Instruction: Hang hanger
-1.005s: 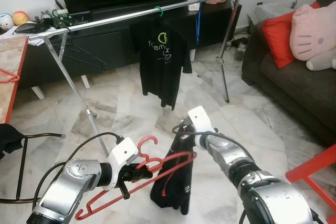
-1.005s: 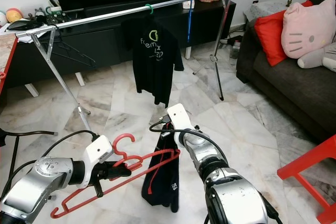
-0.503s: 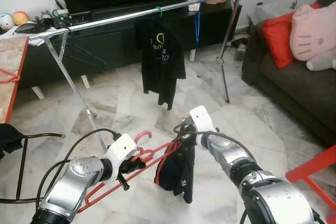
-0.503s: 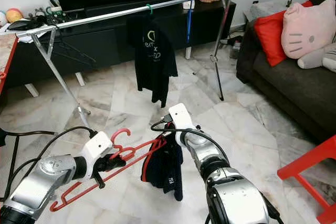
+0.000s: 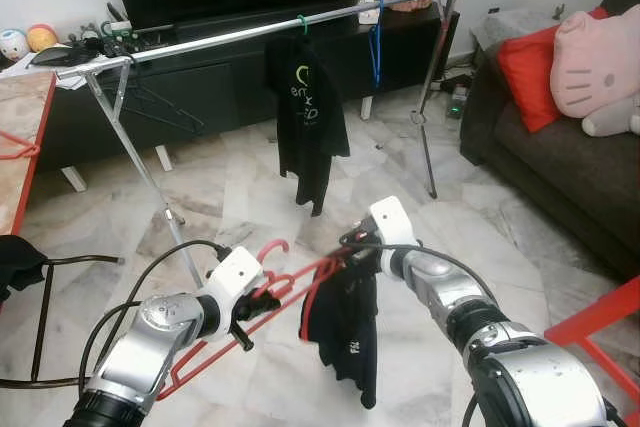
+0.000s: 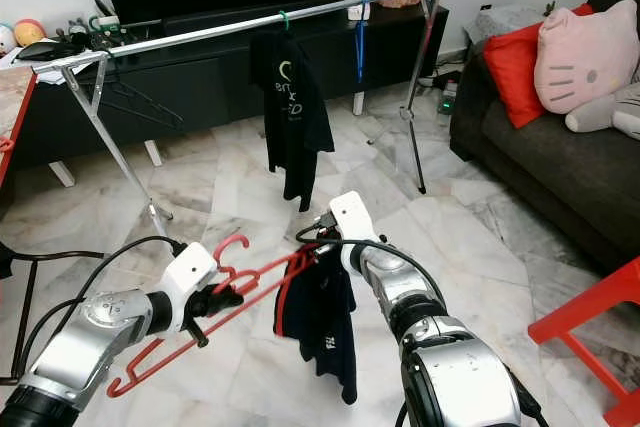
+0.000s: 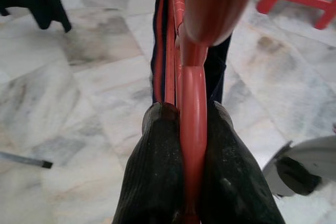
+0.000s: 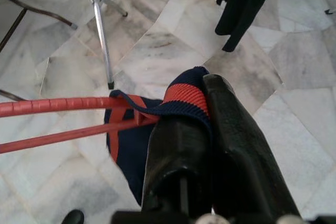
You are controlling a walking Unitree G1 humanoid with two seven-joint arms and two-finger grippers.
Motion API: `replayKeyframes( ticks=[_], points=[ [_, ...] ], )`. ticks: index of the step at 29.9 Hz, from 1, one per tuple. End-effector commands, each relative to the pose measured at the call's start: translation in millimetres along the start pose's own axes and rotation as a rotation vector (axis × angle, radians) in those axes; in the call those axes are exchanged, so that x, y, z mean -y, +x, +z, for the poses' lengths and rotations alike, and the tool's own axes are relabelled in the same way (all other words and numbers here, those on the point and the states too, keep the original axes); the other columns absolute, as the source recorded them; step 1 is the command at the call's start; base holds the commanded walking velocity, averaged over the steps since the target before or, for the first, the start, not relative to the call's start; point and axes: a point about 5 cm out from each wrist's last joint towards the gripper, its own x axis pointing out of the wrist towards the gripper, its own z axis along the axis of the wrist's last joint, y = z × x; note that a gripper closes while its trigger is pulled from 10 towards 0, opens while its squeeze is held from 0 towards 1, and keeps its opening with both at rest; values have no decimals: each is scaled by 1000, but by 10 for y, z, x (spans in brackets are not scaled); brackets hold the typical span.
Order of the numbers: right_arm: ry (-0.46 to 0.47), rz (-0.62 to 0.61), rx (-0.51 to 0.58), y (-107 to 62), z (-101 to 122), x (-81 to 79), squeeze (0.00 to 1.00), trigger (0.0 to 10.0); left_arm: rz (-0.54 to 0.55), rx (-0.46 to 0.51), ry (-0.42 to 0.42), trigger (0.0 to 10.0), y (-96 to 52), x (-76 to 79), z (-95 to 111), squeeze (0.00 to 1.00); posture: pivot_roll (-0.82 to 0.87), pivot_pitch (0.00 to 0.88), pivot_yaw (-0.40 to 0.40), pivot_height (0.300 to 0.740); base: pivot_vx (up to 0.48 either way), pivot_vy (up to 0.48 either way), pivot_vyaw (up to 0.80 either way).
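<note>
Jaws: your left gripper (image 7: 181, 145) clamps the red hanger (image 5: 290, 292) near its hook; your right gripper (image 8: 210, 129) pinches the dark garment's collar (image 8: 186, 98), low before the rail (image 5: 260, 32). Risk: garment may slide off while lifting.

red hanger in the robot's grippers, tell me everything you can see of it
The red hanger looks like ribbed plastic, with a curved hook on top and thin bars. It is held tilted above the marble floor, its low end toward the robot. The left gripper clamps it just below the hook. A dark garment with red trim hangs from its far end, where the right gripper pinches the cloth.
</note>
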Motion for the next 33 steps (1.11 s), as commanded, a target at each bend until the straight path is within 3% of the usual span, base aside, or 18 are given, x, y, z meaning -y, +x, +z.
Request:
replayKeyframes(
  ticks=[1,4,10,17,27,33],
  points=[
    [20,-19,57,10,168,19,0,10000,59,14,15,10000,2,-77,51,0,38,0,-41,740,0,0,0],
    [70,-10,62,16,150,-5,0,10000,8,31,-11,10000,31,1,61,0,38,0,-41,740,0,0,0],
    [79,-11,39,16,75,-19,0,10000,-113,53,-25,10000,1,133,89,0,38,0,-41,740,0,0,0],
    [101,-1,38,22,60,-38,0,10000,-166,70,-40,10000,-26,181,96,0,48,0,-45,740,0,0,0],
    [132,-10,69,23,139,-22,0,10000,30,29,-23,10000,34,-17,52,0,50,0,-46,740,0,0,0],
    [113,22,93,14,122,-48,0,10000,-41,62,-52,10000,43,76,86,0,41,0,-44,740,0,0,0]
  ],
)
